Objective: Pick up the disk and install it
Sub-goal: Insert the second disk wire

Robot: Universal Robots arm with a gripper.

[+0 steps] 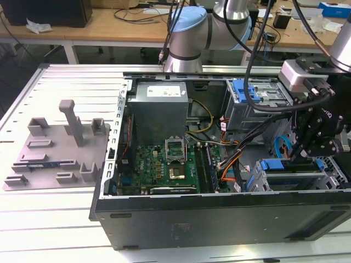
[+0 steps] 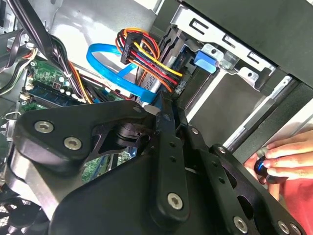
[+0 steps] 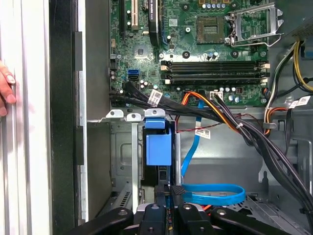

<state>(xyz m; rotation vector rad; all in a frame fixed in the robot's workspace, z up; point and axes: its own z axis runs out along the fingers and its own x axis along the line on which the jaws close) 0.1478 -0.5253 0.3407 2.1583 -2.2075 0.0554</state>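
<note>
First wrist view shows you the disk (image 3: 159, 147) edge-on, with its bright blue frame facing the camera. It stands on its thin side inside the metal drive cage (image 3: 122, 161), in a narrow slot. A cage wall sits tight on one side of it and a thin metal post on the other, so there is almost no room to wiggle. The claw (image 3: 170, 191) is clenched on the near end of the disk, with its two black fingertips (image 3: 178, 190) close together.

A row of small metal tabs (image 3: 115, 114) lines the far rim of the cage, just past the end of the disk. A flat blue cable (image 3: 215, 194) loops just beside the claw. A thick bunch of black wires (image 3: 244, 134) runs across the open floor of the computer case (image 1: 219, 211), between the cage and the green board (image 3: 195, 49).

From the exterior view, the claw (image 1: 308, 153) hangs low over the cage, in the corner of the case at the exterior view's right. The case lies open on the worktop (image 1: 55, 219). A grey block plate (image 1: 55, 148) sits well apart on the exterior view's left.

A person's hand (image 3: 5, 90) rests on the worktop rail, outside the black case wall (image 3: 63, 122).
</note>
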